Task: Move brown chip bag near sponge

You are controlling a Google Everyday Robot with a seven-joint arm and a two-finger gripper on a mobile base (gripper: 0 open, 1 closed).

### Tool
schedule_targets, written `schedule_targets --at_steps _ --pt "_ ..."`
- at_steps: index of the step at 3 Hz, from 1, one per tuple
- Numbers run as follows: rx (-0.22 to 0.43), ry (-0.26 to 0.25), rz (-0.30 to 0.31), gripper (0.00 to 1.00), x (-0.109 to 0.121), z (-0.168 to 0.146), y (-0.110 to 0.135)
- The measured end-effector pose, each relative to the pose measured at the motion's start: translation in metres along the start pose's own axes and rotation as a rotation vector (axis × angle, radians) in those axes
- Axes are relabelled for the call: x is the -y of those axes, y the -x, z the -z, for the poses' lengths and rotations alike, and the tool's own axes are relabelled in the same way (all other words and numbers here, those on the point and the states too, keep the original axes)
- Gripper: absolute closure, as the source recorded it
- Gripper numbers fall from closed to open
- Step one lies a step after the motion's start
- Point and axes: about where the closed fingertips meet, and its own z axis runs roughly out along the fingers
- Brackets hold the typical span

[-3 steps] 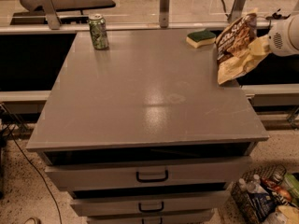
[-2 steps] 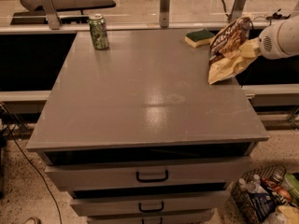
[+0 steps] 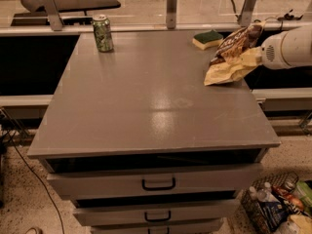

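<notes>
One brown chip bag [image 3: 233, 57] is seen at the far right edge of the grey table [image 3: 156, 106], tilted, with its cream lower end resting on the top and its dark upper end raised. It is held at its right side by the gripper [image 3: 259, 54], which is closed on the crumpled foil. The grip itself is largely hidden by the bag, and only the white rounded wrist behind it is clearly made out. The arm is cut off by the right border. One sponge [image 3: 208, 38] is found just beyond the bag toward the back edge, near it but apart, with its green top up. One green can [image 3: 103, 33] is set upright at the far left corner, well apart from both. Nothing is placed between the bag and the sponge. Three drawers are counted below the top, each slightly pulled out. Two dark handles [image 3: 159, 184] are seen in full, while the lowest is cut off by the bottom border. One wire basket [image 3: 253, 209] of bottles and packets, hard to make out, is partly cut off at the lower right.
</notes>
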Motion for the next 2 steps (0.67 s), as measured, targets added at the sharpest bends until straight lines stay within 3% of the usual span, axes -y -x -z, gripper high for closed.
schedule_targets --at_steps 1,2 --pt "-0.003 0.041 -0.047 0.84 -0.011 -0.007 -0.008" --pt "-0.005 0.113 -0.085 0.53 -0.032 -0.022 -0.011"
